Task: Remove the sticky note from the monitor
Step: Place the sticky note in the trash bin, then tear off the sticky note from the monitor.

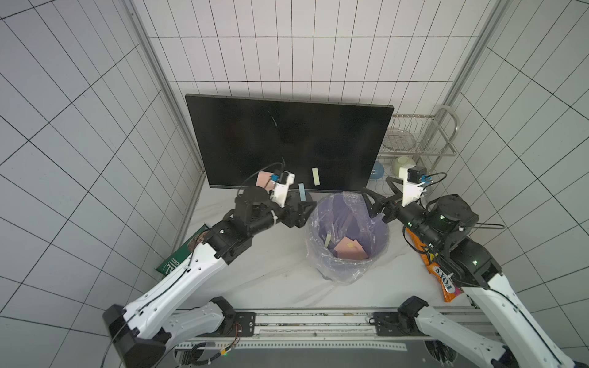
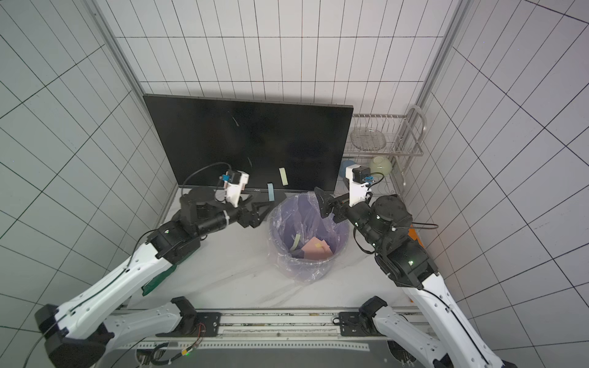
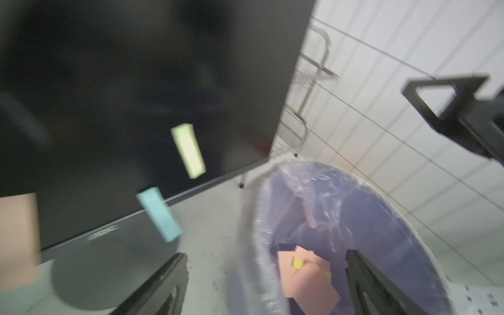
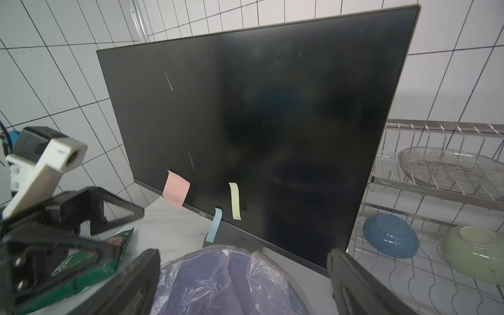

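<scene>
Beyond left jaws, blue note [image 3: 159, 215] (apart)

Black monitor [image 4: 245, 109], pink note [image 4: 176, 189], yellow note [image 4: 235, 201], blue note [image 4: 214, 229], seemingly purple bin [image 1: 369, 232].

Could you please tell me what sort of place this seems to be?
Probably a staged robot test cell, not a real office or kitchen: grid-lined wall panels enclose it, and a monitor, a dish rack and a plastic-lined bin sit together.

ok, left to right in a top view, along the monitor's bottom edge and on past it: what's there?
pink sticky note → blue sticky note → yellow sticky note → blue bowl → green bowl
</scene>
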Motion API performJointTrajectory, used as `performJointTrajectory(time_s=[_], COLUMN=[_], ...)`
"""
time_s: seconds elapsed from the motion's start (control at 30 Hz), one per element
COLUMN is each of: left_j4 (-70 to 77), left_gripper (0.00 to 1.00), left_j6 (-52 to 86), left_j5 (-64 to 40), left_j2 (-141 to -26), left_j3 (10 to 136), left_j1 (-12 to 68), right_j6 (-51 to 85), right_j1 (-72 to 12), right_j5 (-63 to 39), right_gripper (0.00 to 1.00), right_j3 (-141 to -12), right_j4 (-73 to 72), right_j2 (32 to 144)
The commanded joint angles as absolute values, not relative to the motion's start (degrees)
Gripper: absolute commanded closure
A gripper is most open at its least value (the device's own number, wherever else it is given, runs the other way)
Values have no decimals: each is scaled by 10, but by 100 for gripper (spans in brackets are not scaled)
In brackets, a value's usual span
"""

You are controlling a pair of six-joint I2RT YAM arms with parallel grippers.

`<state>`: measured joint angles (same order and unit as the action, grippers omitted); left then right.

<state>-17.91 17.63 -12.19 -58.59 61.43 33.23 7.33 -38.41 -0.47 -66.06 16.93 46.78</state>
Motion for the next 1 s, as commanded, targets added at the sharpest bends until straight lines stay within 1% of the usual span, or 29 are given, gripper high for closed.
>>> performJointTrajectory(time_s=[0.0, 0.07, 0.13, 0.23, 0.4, 0.73, 0.97], left_j4=[-97, -19, 56, 126, 200, 273, 279], left_gripper=[8, 8, 8, 8, 8, 8, 9], left_j6=[289, 362, 419, 464, 513, 545, 548], left_j5=[-242, -290, -310, -299, -295, -286, -291], left_j2=[-559, -560, -572, -605, -667, -718, -744], left_j3=[552, 509, 467, 427, 408, 391, 402], left_j1=[226, 164, 137, 128, 121, 102, 95], right_j6=[89, 94, 98, 102, 104, 101, 99], right_j1=[-391, -391, -391, -391, -391, -391, -391], right_j5=[-28, -39, -45, -50, -50, -44, -39], right_gripper=[1, 1, 1, 1, 1, 1, 1], right_j3=[-653, -651, -649, -649, -644, -640, -640], right_j4=[144, 137, 130, 127, 127, 128, 130], right_j2=[478, 485, 490, 496, 496, 495, 492])
